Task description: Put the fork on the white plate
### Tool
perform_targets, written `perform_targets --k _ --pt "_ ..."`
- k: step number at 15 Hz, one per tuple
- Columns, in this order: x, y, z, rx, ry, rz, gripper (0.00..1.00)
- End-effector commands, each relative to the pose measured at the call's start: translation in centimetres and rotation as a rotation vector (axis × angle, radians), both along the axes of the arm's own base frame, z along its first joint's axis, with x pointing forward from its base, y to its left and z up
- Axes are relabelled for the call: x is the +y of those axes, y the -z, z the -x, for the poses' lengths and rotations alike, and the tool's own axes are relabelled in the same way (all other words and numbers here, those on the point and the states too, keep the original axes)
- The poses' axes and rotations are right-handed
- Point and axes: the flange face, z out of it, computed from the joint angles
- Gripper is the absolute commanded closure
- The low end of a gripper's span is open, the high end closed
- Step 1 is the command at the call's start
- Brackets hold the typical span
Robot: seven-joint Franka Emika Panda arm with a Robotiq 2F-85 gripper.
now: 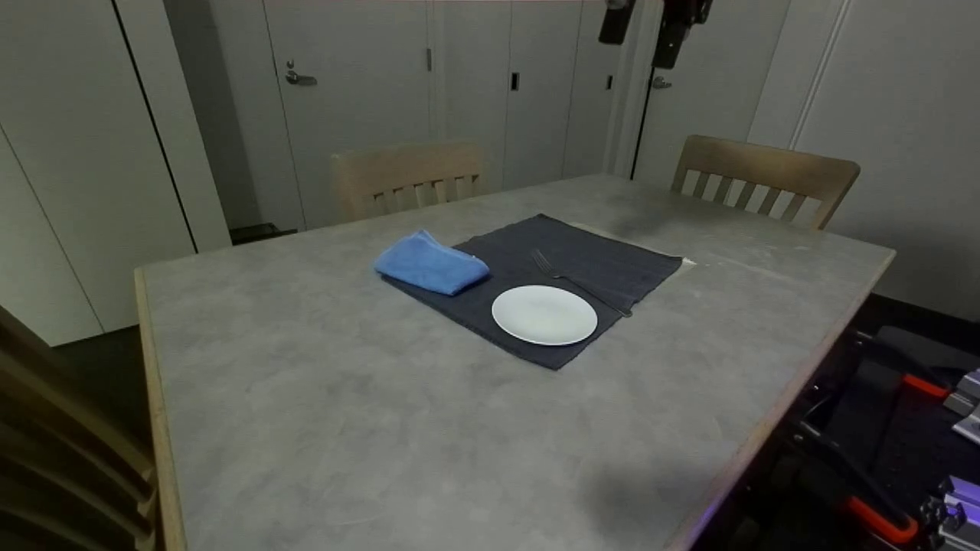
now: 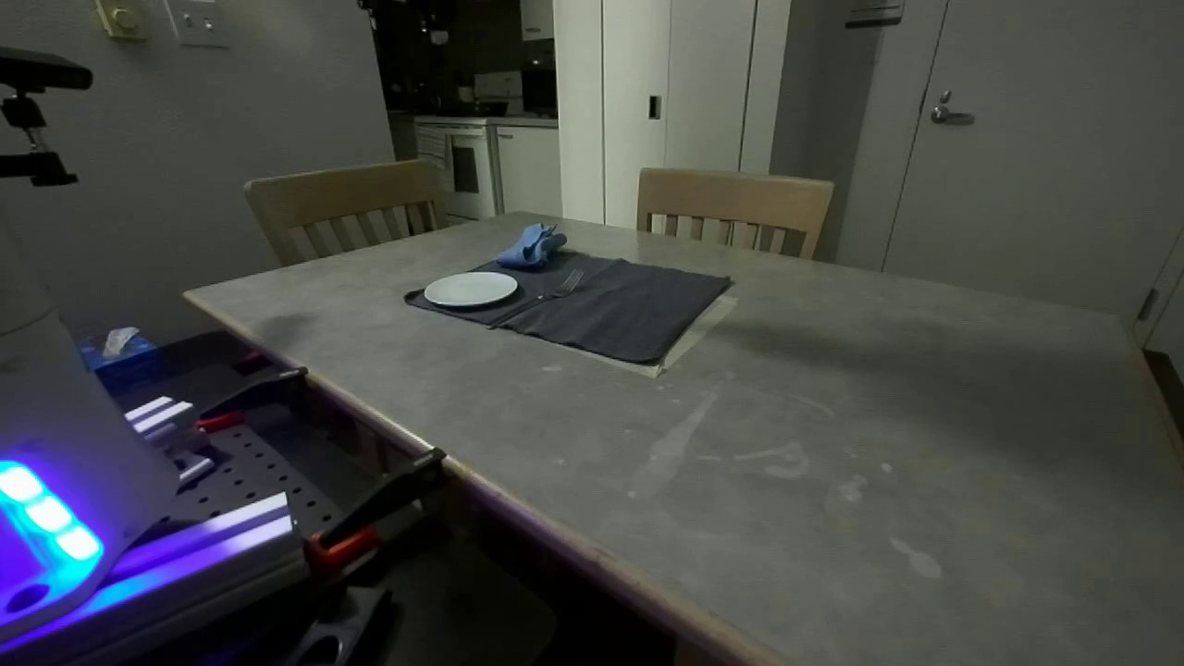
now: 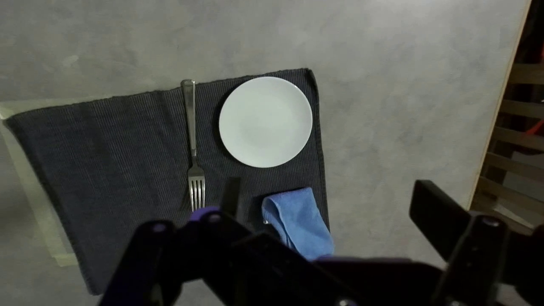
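The metal fork lies on a dark grey placemat beside the plate, tines pointing away from the plate's near side; it shows in both exterior views, as fork (image 1: 579,286) and fork (image 2: 530,303), and in the wrist view as fork (image 3: 191,123). Its handle end reaches the mat's edge. The small round white plate (image 1: 544,315) sits on one corner of the mat, also seen as plate (image 2: 471,289) and plate (image 3: 265,122); its surface is bare. My gripper (image 1: 640,50) is high above the table, open and empty. In the wrist view, the gripper's (image 3: 325,187) fingers are wide apart.
A folded blue cloth (image 1: 431,264) lies on the mat's edge near the plate. The placemat (image 3: 106,170) lies on the grey table (image 1: 367,428). Wooden chairs (image 2: 735,199) stand around it. Black and orange clamps (image 2: 398,495) sit at the table edge by the robot base (image 2: 74,444).
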Motion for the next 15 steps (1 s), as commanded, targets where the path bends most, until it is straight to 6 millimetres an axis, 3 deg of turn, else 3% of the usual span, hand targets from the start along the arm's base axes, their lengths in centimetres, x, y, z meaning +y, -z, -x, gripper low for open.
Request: perform_targets --k 1,5,9,10,11,15 --pt "-1.8 2.2 -4.3 0.024 -0.022 -0.033 0.0" --pt "-2.8 5.6 -7.0 0.085 -0.024 -0.098 0.0" --pt "-3.2 9.1 -7.9 0.168 -0.026 -0.167 0.0" --pt "-3.1 9.5 -8.1 0.188 -0.023 -0.176 0.0" --pt "-2.9 8.8 -7.0 0.153 -0.012 -0.14 0.0" --pt "-2.9 9.7 -7.6 0.174 -0.01 -0.148 0.0"
